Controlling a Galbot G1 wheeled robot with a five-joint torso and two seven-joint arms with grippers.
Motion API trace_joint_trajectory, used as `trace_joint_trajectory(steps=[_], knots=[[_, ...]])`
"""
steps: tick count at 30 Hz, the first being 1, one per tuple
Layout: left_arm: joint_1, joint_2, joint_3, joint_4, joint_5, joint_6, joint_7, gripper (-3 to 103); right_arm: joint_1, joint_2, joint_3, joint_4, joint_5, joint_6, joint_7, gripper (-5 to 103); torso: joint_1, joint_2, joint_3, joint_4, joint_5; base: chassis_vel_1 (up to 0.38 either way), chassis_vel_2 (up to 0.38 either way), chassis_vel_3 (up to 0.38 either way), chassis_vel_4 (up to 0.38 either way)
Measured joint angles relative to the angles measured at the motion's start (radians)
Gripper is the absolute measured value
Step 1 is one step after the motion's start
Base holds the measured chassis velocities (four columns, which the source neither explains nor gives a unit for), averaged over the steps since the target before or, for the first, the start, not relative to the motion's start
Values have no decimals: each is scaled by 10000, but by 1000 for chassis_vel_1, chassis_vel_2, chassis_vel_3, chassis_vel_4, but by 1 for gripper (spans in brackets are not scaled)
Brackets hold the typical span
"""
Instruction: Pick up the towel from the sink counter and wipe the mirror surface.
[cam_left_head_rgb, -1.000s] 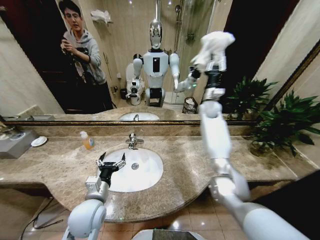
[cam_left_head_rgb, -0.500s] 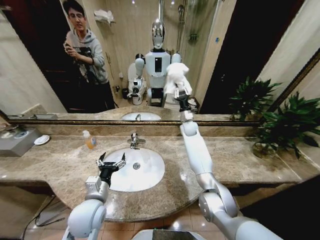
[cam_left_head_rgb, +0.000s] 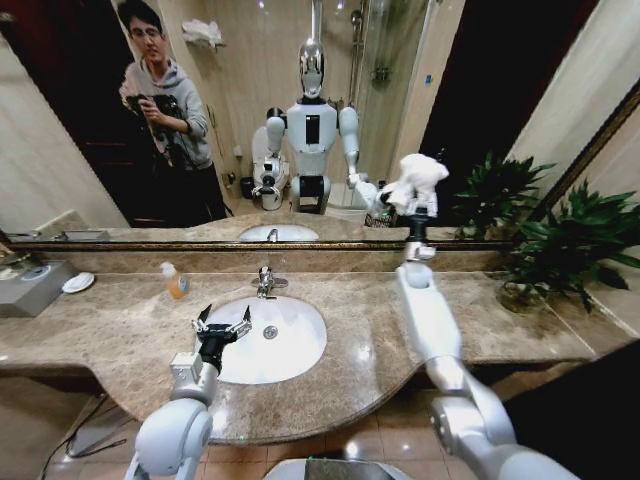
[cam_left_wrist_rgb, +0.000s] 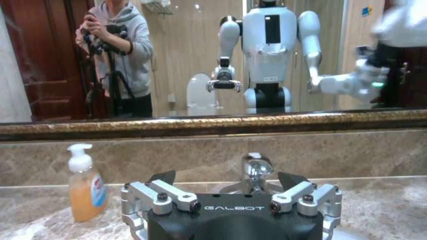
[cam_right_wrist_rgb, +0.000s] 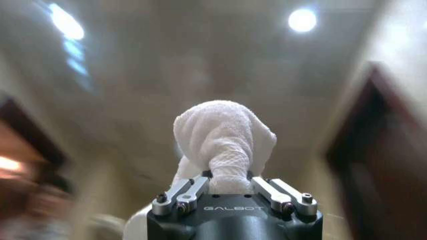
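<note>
The white towel is bunched in my right gripper, which is shut on it and holds it up against the mirror surface, right of centre and just above the lower frame. The right wrist view shows the towel sticking out between the closed fingers of that gripper. My left gripper hangs open over the left part of the white basin in the sink counter. In the left wrist view the open left gripper faces the faucet, and the towel is blurred far off.
A faucet stands behind the basin and an orange soap bottle to its left. A grey box and a small dish sit at the counter's far left. A potted plant occupies the right end.
My right arm swept the towel across the mirror: from high on the right, left to the centre, then back right and lower. The left arm stayed still.
</note>
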Motion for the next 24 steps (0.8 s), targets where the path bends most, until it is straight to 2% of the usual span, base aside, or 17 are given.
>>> trace_joint_trajectory(steps=[3,7,9,12,18,24], knots=[[0,0,-2,0,1,0,-2,100,-451,341,-628,893,-261,-111,-441,18,-3,0,-2,3,-4,22,13,3,4],[1,0,-2,0,0,0,-2,100,-723,349,-1019,1713,-303,-479,-525,18,-6,1,-3,-2,-4,16,7,0,3],[0,0,-2,0,1,0,-2,100,-756,104,-935,2225,-172,-952,-423,18,-6,2,-3,-15,-3,0,0,0,0],[0,0,-2,0,1,0,-2,100,-702,-119,-765,2619,17,-1342,-213,18,-4,1,-2,-18,0,0,0,0,0],[1,0,-1,0,0,0,-1,100,-318,-227,-567,3477,156,-2103,172,18,-5,1,-3,-9,0,0,0,0,0],[1,0,0,0,0,0,-1,100,-19,-69,-477,3737,-68,-2441,383,18,-5,3,-3,-11,0,68,59,-65,-92]])
